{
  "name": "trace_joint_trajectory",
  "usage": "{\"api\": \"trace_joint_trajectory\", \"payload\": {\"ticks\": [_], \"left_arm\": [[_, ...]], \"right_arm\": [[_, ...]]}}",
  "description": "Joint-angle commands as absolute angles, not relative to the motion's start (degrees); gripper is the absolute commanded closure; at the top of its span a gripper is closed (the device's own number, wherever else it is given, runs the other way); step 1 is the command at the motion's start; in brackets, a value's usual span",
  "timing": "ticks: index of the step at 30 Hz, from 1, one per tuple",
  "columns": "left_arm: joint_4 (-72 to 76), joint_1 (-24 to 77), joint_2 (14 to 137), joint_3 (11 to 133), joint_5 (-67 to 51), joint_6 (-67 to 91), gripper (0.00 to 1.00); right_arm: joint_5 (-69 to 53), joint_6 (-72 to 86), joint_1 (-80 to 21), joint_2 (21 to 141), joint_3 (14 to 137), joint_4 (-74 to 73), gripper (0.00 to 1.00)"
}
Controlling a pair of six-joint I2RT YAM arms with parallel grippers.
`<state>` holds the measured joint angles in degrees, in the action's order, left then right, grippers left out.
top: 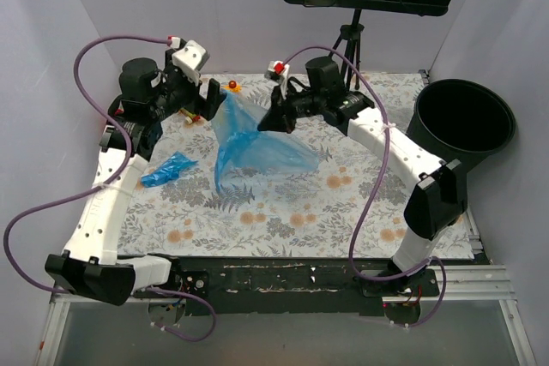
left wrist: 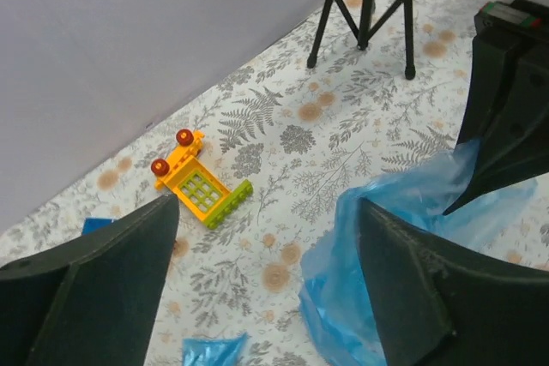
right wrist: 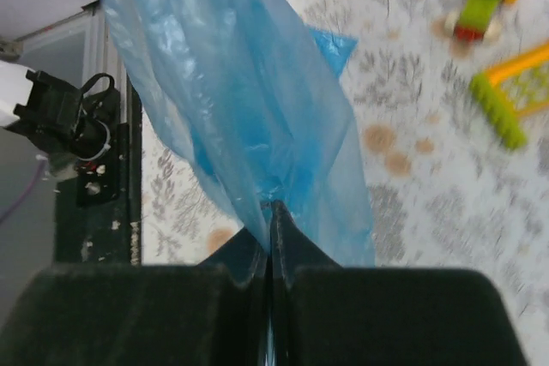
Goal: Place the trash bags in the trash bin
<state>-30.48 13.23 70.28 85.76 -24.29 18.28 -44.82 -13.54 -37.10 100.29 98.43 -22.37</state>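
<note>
**Nothing legible**

Standing here, I can read no writing, brand, number or sign from any view. The small red-and-white fitting (top: 176, 41) on the left arm's wrist and the matching red-and-white fitting (top: 277, 67) on the right arm's wrist are too small to show any marking.

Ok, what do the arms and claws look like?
Left arm and right arm: white link shells, black joints and bases. A purple cable loops along each. Left claw and right claw: chunky matte-black fingers, with a small red-topped white box at each wrist.
</note>
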Motion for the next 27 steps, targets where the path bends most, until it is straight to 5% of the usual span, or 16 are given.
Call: {"api": "trace_joint_trajectory", "payload": {"ticks": [1, 6, 10, 18, 27], "left_arm": [[-22.25, 12.92, 64.18, 81.77, -18.71, 31.89, 0.12], [-27.05, 12.92, 55.64, 73.58, -13.8, 42.08, 0.09], [-27.69, 12.83, 53.26, 65.5, -23.79, 47.1, 0.11], [-12.42, 12.83, 59.22, 51.87, -31.12, 58.78, 0.11], [4.03, 16.16, 71.09, 52.29, -36.39, 69.08, 0.15]], "right_arm": [[-43.6, 23.94, -29.98, 93.53, 85.46, 1.1, 0.99], [-36.84, 24.78, -28.74, 91.94, 85.17, 1.76, 0.99], [-33.93, 26.45, -28.83, 92.63, 86.65, 1.5, 0.99], [-25.67, 27.33, -29.35, 93.69, 89.73, -2.28, 0.99], [-15.83, 27.16, -29.79, 94.83, 93.25, -5.36, 0.99]]}}
